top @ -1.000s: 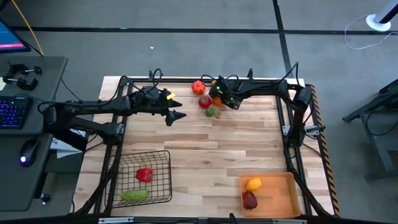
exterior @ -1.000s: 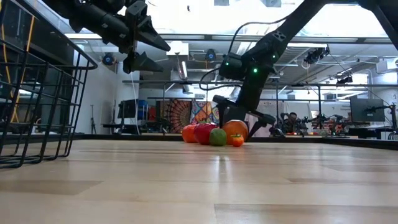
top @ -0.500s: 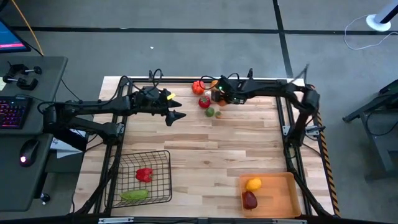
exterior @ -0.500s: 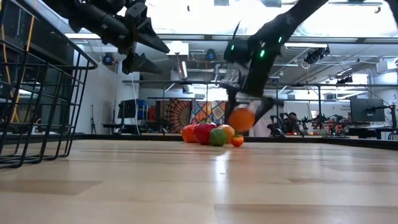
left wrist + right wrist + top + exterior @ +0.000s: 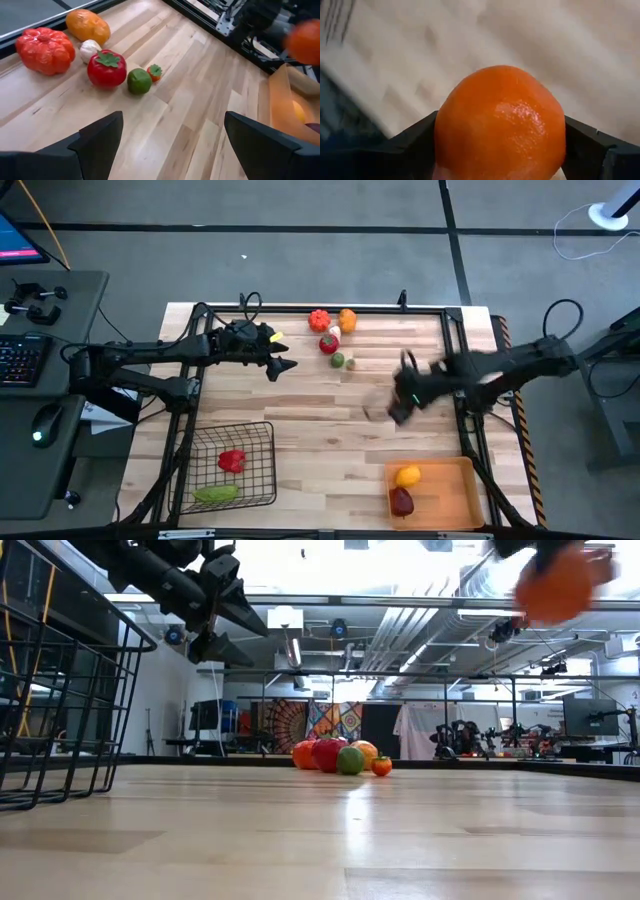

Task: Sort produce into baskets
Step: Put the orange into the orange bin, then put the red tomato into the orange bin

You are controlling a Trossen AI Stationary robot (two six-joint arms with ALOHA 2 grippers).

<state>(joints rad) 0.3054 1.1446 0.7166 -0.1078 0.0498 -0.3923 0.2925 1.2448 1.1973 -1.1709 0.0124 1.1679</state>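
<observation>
My right gripper [image 5: 400,405] hangs blurred over the table's right middle, shut on a round orange fruit [image 5: 500,122], which also shows high up in the low view [image 5: 553,585]. More produce lies by the far edge: a red pumpkin [image 5: 45,50], an orange piece [image 5: 87,26], a white garlic [image 5: 90,49], a red tomato [image 5: 106,68], a green lime [image 5: 139,81] and a tiny red piece [image 5: 154,72]. My left gripper [image 5: 285,366] hovers open, left of that pile and above the table, holding nothing. My right gripper pinches the orange fruit between its two fingers, one on each opposite side [image 5: 442,135]. The fingers come from above, pointing steeply down. The fruit is lifted well clear of the table.
The black wire basket [image 5: 232,465] at the near left holds a red piece and a green piece. The orange tray [image 5: 440,492] at the near right holds a yellow fruit and a dark red one. Bare wood lies between them and the pile.
My right gripper has lifted the orange fruit out of the pile at the far edge. It has swung quickly up, toward the right and the near side, to above the right middle of the table, and its wrist has turned on the way. The rest of the pile stays put.
</observation>
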